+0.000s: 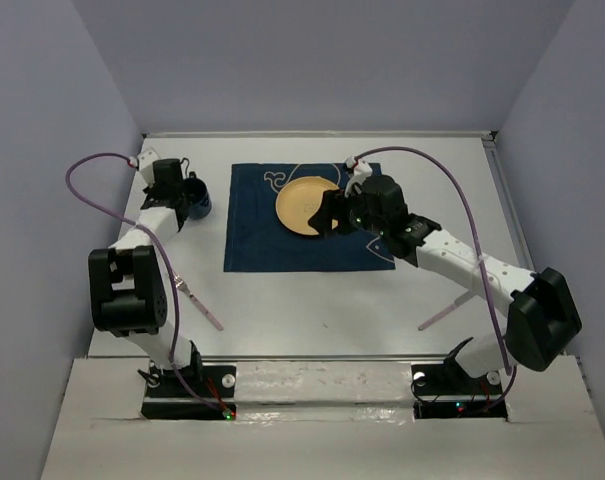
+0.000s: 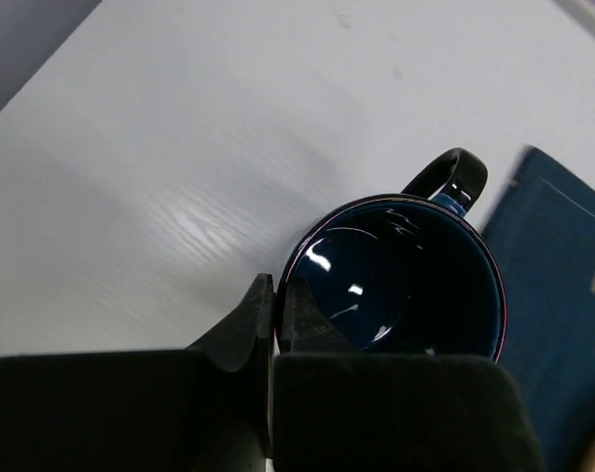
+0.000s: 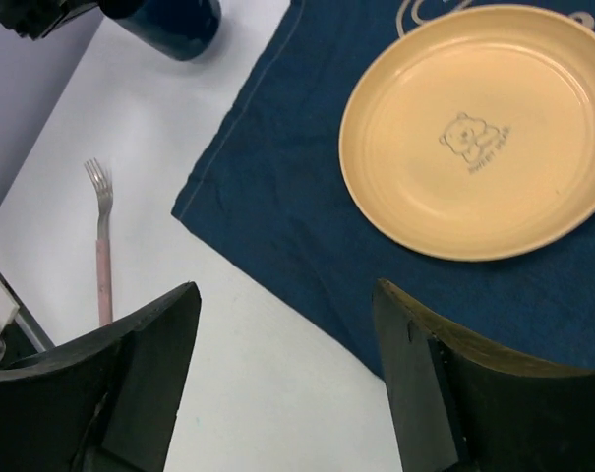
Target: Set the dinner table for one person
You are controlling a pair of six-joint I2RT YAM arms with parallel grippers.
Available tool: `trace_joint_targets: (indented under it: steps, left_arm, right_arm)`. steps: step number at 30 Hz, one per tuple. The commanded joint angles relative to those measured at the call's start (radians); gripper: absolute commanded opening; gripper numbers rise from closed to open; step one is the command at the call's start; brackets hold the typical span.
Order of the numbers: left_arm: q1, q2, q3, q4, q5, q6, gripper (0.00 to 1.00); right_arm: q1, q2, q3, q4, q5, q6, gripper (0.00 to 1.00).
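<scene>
1. The left hand (image 2: 276, 297) is clenched on the mug (image 2: 405, 280). One finger (image 2: 246, 329) is outside the wall and the other is inside the cup, with the rim pinched between them.
2. The mug is dark blue and glossy and is held just above the counter (image 1: 312, 310), just off the left edge of the cloth (image 1: 282, 250). Its handle (image 2: 450, 177) sticks out on the side away from the fingers.
3. The right hand (image 3: 285, 295) is released, with its two fingers spread wide and nothing between them. It hangs over the right part of the plate and touches nothing that can be seen.
4. The counter is the broad white surface under everything. The cloth lies on its middle, towards the far side.
5. The plate (image 1: 302, 205) is yellow with a small bear drawing in its centre. It lies flat on the cloth, in the far half.
6. The fork (image 3: 102, 246) has a pink handle and lies on the bare counter, left of the cloth and nearer the arm bases, apart from the cloth.
7. Another pink-handled utensil (image 1: 442, 315) lies on the counter right of the cloth. The right arm covers its far end, so I cannot tell what kind it is.
8. From above, the right hand hides part of the plate's right rim. In the left wrist view, the hand's own body cuts off the near side of the mug.
</scene>
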Motion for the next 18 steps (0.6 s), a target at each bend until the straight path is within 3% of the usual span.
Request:
trace_joint_targets:
  steps: [1, 9, 18]
  left_arm:
    - [-0.197, -0.253, 0.009, 0.053, 0.004, 0.050, 0.00]
    - [-0.429, -0.425, -0.112, 0.007, 0.070, -0.006, 0.00]
    - [-0.647, -0.531, -0.206, 0.030, -0.057, -0.013, 0.00]
  right_arm:
    - [0.021, 0.071, 0.120, 0.015, -0.046, 0.025, 0.79]
    - [0.031, 0.056, 0.228, -0.050, -0.003, 0.012, 0.86]
    - [0.050, 0.014, 0.186, -0.067, -0.011, 0.051, 0.88]
